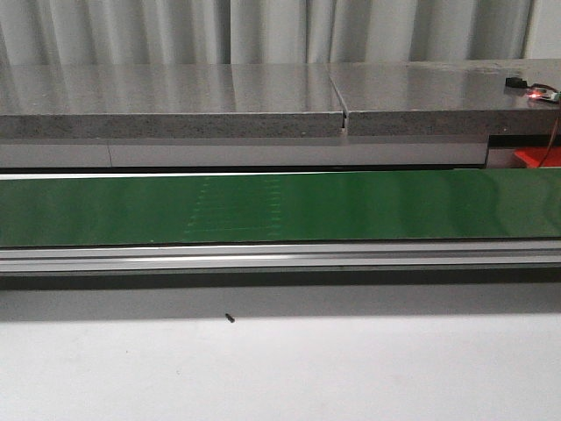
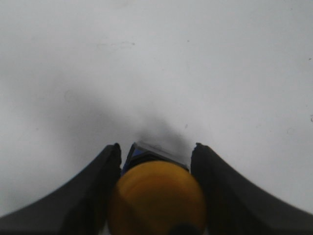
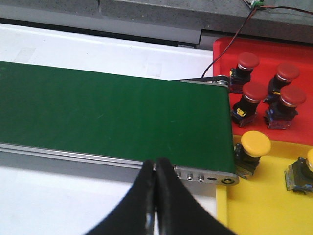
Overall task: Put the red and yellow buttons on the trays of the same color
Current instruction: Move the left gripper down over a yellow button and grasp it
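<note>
the green conveyor belt point(image 1: 280, 206) is seen across the white worktop point(image 1: 280, 368). four red buttons point(image 3: 255, 93) sit on the red tray point(image 3: 303, 54), yellow ones on the yellow tray point(image 3: 264, 205). a yellow button point(image 2: 156, 198) is gripped between the left gripper point(image 2: 156, 161) jaws. the right gripper point(image 3: 156, 169) jaws are pressed together, empty.

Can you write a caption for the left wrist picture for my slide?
Left fingers hold a yellow button above a plain white table.
</note>
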You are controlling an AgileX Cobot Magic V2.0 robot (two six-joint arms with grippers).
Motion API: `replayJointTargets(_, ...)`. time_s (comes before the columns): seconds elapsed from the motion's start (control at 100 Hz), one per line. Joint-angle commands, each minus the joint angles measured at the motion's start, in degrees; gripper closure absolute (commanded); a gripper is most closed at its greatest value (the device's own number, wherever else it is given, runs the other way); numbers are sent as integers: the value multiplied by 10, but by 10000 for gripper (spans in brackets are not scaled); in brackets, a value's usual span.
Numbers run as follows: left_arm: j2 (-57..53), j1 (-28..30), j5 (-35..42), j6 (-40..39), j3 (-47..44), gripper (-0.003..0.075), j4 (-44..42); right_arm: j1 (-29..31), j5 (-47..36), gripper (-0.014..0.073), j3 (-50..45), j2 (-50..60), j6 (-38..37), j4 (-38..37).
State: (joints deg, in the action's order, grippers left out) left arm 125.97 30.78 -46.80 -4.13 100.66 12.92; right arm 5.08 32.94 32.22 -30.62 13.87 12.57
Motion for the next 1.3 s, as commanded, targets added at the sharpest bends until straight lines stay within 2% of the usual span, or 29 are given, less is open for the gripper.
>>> replayJointTargets(0.0, -37, 0, 24, -5, 19, 500, 12, 0, -37, 661, 14, 0, 3, 5)
replayJointTargets(0.11, -47, 0, 21, -5, 19, 552, 12, 0, -37, 661, 14, 0, 3, 5)
replayJointTargets(0.39, -130, 0, -11, -5, 3, 553, -12, 0, -37, 661, 14, 0, 3, 5)
replayJointTargets(0.64, -248, -11, 4, -3, -80, 553, -11, 0, -37, 661, 14, 0, 3, 5)
replayJointTargets(0.78, -320, -33, 29, 9, -145, 553, -11, 0, -37, 661, 14, 0, 3, 5)
replayJointTargets(0.96, -386, -66, 19, 13, -209, 553, -11, 0, -37, 661, 14, 0, 3, 5)
replayJointTargets(1.18, -406, -114, 30, 13, -292, 553, -10, 0, -37, 661, 14, 0, 3, 5)
replayJointTargets(1.29, -406, -143, 62, 14, -331, 553, -10, 0, -37, 661, 14, 0, 3, 5)
